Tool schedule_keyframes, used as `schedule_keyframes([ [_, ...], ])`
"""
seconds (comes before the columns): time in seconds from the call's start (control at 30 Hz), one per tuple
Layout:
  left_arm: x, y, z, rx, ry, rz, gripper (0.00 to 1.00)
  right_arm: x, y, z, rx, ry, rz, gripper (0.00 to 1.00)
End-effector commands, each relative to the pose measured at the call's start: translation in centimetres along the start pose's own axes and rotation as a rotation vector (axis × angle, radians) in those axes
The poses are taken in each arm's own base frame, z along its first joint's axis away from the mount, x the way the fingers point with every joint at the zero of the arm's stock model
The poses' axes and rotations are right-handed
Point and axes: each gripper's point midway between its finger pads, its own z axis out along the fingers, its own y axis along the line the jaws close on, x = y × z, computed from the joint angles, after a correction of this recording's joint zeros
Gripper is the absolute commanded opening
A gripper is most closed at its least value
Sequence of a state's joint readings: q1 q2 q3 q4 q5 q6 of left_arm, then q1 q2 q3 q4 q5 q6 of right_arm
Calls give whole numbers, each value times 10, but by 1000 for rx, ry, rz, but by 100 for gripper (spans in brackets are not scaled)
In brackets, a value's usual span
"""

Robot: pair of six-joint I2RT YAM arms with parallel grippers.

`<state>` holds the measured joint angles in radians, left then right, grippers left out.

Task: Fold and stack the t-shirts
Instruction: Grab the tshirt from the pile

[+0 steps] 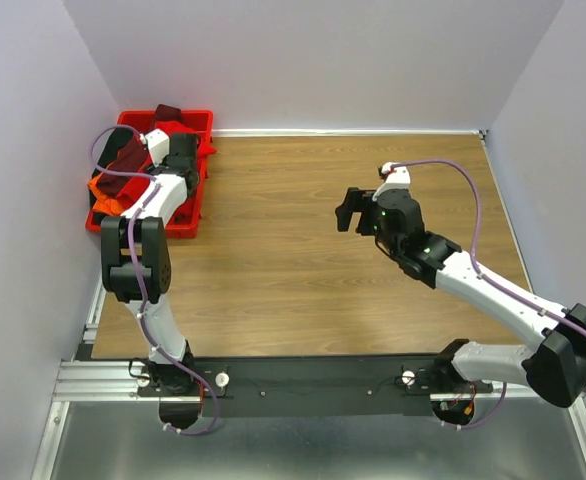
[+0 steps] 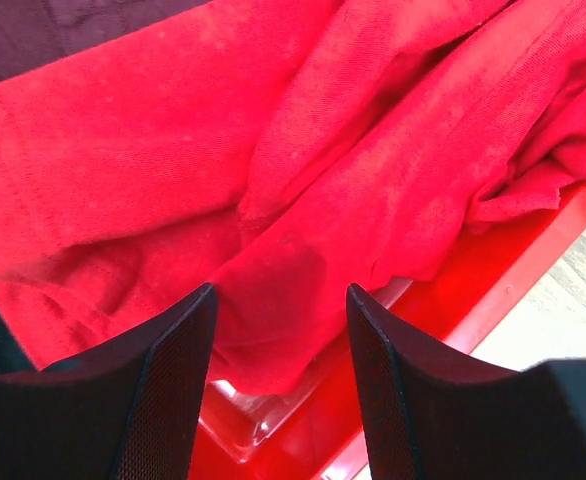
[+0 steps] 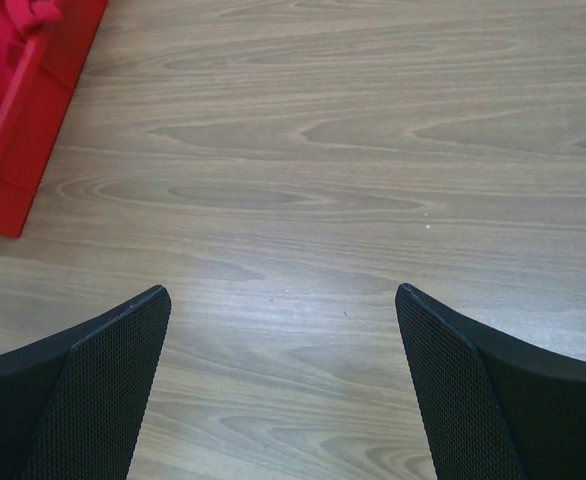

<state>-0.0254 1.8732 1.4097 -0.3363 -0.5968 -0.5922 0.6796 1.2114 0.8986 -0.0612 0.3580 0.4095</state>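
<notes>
The t-shirts lie crumpled in a red plastic tray [image 1: 186,229] at the far left of the table. In the top view I make out a dark maroon shirt [image 1: 128,158], an orange one [image 1: 103,187] and a bright red one [image 1: 191,131]. My left gripper [image 1: 181,152] hangs low over the tray. Close up, the left gripper [image 2: 281,300] is open, its fingers either side of a hanging fold of the bright red shirt [image 2: 303,150] without pinching it. The maroon shirt [image 2: 53,30] shows at the top left corner. My right gripper [image 1: 348,210] hovers open over bare wood, nothing between its fingers [image 3: 103,390].
The tray [image 2: 518,265] sits against the left wall, its rim next to the wooden table [image 2: 573,310]. From the right wrist the tray corner [image 3: 33,110] shows at the upper left. White walls close in the table on three sides.
</notes>
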Motion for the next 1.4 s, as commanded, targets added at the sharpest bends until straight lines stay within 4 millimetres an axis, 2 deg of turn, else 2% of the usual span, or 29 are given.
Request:
schedule_keyframes([
  [0.0, -21, 15, -10, -37, -70, -53, 63, 2, 3, 1, -12, 29, -21, 100],
  [0.13, -16, 19, -6, -49, -55, -49, 64, 4, 4, 2, -18, 37, -21, 100],
  [0.6, 8, 12, 9, -42, 6, -23, 63, 11, 3, 7, -8, 62, -34, 100],
  [0.7, 11, 11, 10, -34, 14, -13, 51, 12, 3, 8, -5, 65, -35, 100],
  [0.73, 10, 10, 10, -29, 13, -13, 42, 12, 3, 7, -7, 65, -36, 100],
  [0.8, 9, 8, 10, -17, 13, -11, 33, 13, 3, 7, -6, 67, -37, 100],
  [0.93, 7, 3, 9, 5, 12, 0, 0, 15, 3, 9, -3, 72, -40, 100],
  [0.97, 4, 2, 8, 16, 11, 6, 0, 14, 3, 8, -5, 72, -39, 100],
  [1.07, -15, -6, -5, 68, -15, -2, 0, 15, 2, 9, -1, 73, -42, 100],
  [1.2, -62, -21, -39, 184, -87, -3, 0, 13, 2, 9, 4, 69, -43, 100],
  [1.27, -91, -25, -64, 238, -143, -14, 0, 11, 2, 10, 5, 66, -43, 100],
  [1.3, -112, -28, -84, 281, -184, -18, 0, 11, 2, 10, 8, 64, -44, 100],
  [1.37, -131, -36, -109, 344, -226, -13, 0, 8, 2, 11, 12, 58, -45, 100],
])
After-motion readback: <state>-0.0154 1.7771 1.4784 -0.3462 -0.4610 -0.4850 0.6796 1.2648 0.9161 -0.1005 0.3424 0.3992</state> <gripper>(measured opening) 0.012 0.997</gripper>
